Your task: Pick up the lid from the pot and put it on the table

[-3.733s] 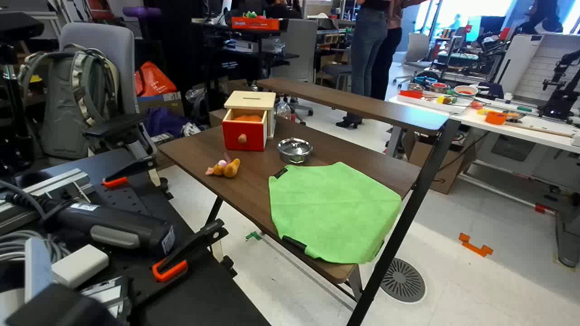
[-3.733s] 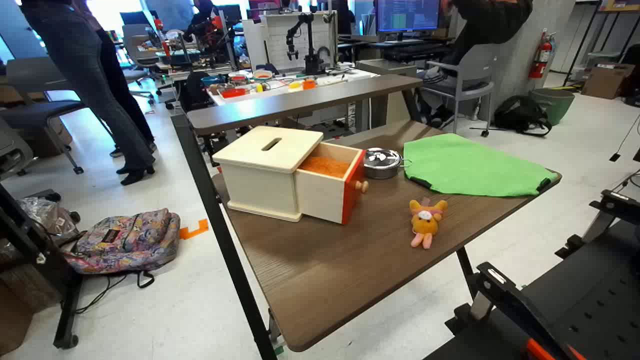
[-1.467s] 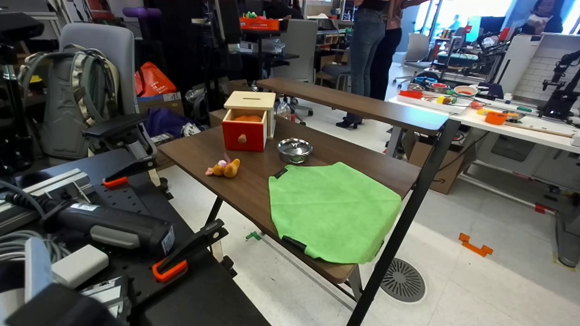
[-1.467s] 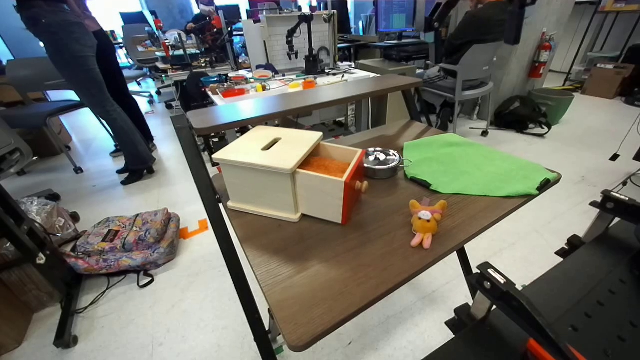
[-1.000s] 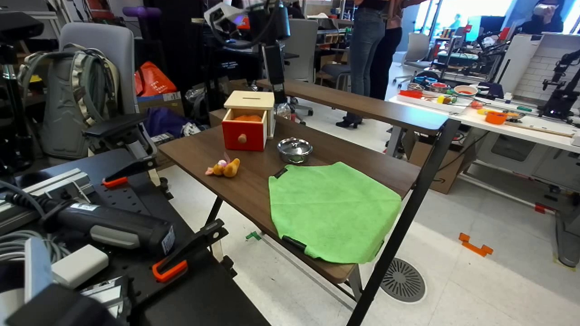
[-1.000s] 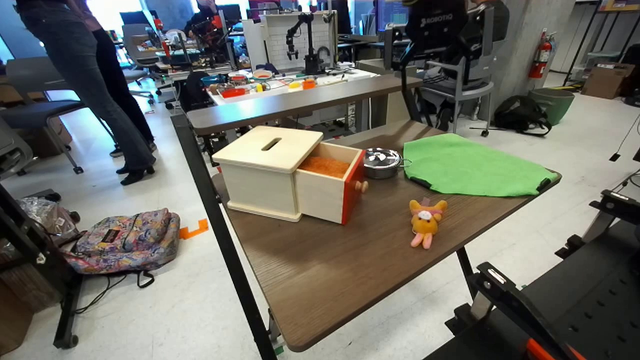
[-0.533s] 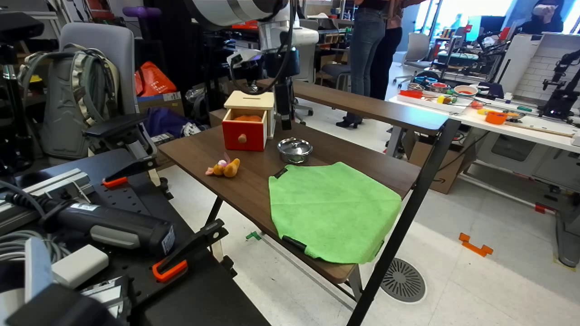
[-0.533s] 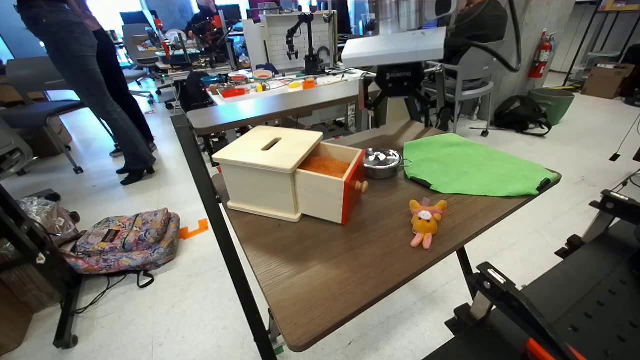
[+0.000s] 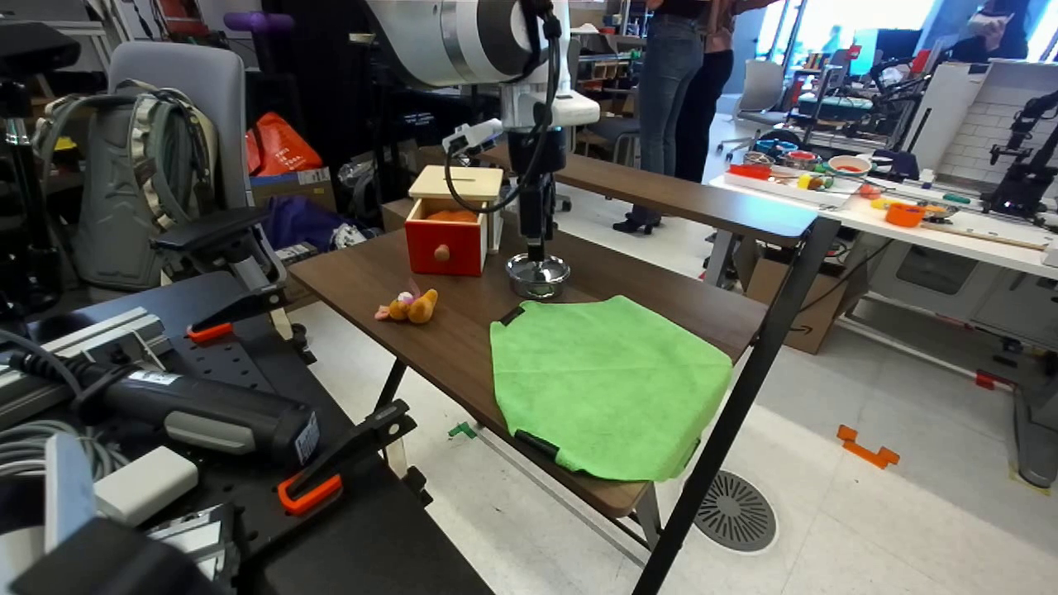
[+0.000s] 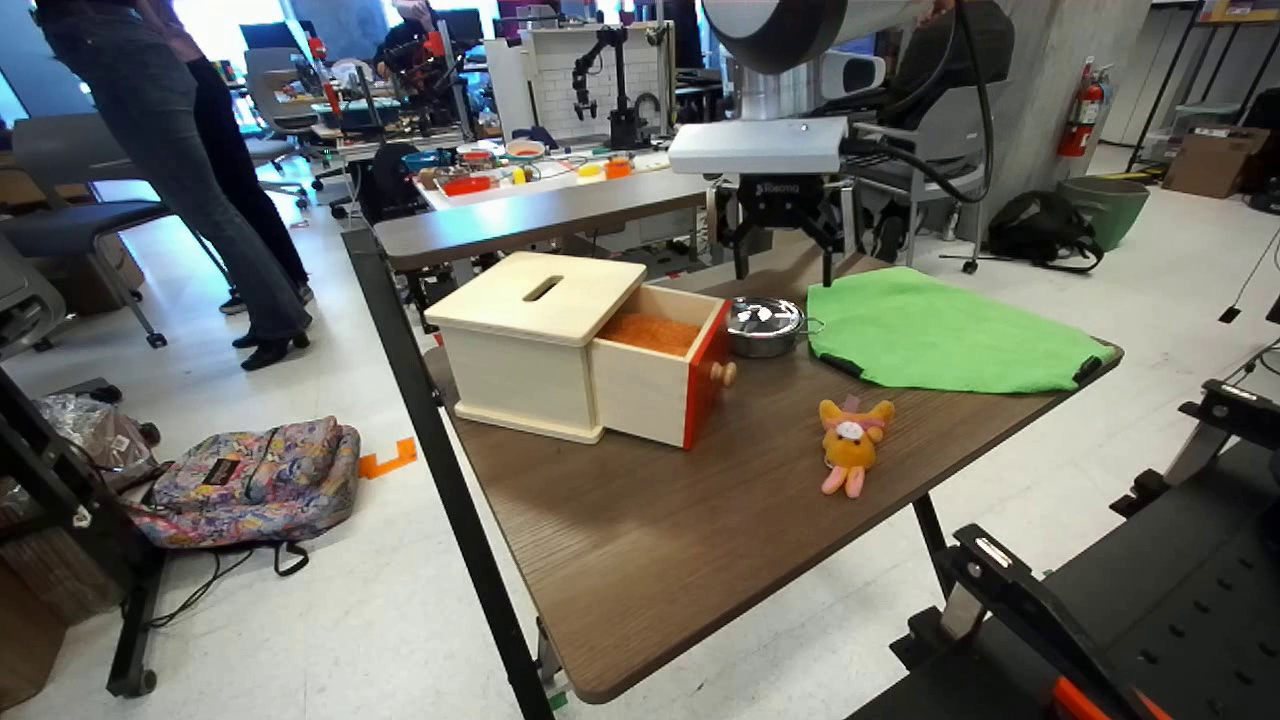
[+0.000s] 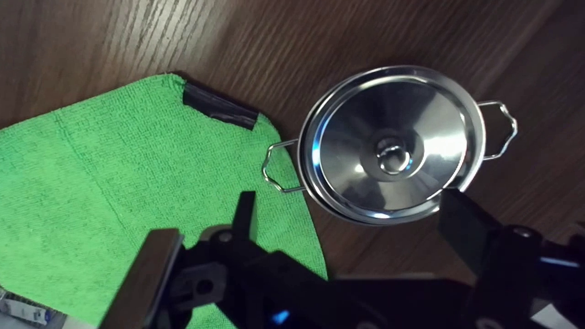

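Observation:
The silvery lid (image 11: 352,155) with a round knob sits on the pot (image 10: 762,345), slightly off-centre inside its rim in the wrist view. The pot also shows in an exterior view (image 9: 537,289). It stands on the dark brown table (image 10: 700,540) and has a wire handle on each side. My gripper (image 10: 784,278) is open and empty, pointing down just above the lid. In the wrist view my gripper (image 11: 348,194) has its fingers wide apart; the right fingertip overlaps the pot's rim in the picture. In an exterior view my gripper (image 9: 536,256) hides the knob.
A wooden box with a red-fronted drawer (image 9: 446,248) pulled open stands close beside the pot. A green cloth (image 9: 612,388) lies next to the pot, under one handle. A plush toy (image 10: 850,445) lies near the front edge. A raised shelf (image 10: 600,205) runs behind.
The arm has come into view from above and lowered my gripper, opened, to just over the lid. The lid, pot, box, cloth and toy have not moved.

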Tool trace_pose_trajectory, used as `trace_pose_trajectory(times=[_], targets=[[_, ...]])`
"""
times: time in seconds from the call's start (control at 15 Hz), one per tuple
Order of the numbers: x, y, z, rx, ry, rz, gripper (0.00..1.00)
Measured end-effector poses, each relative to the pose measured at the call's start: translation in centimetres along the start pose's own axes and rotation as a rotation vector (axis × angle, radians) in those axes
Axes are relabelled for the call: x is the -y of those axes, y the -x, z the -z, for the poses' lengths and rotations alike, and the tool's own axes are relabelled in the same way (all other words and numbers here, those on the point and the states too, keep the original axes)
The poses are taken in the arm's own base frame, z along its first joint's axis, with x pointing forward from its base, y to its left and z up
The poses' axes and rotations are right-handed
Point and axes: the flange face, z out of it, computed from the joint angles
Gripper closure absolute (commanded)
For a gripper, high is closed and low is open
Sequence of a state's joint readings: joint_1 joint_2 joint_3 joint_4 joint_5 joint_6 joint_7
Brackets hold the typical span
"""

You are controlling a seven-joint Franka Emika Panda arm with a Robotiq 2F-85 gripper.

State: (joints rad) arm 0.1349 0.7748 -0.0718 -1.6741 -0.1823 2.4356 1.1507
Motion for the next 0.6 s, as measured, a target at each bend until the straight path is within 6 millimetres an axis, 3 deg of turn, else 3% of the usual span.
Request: trace_pose_trajectory(times=[0.07,0.13,0.6], targets=[[0.1,-0.3,-0.3,0.001,-0.001,-0.009,0.18],[0.2,-0.5,-0.7,0.002,-0.001,-0.015,0.28],[1.1,-0.8,-2.2,0.004,-0.004,-0.016,0.82]])
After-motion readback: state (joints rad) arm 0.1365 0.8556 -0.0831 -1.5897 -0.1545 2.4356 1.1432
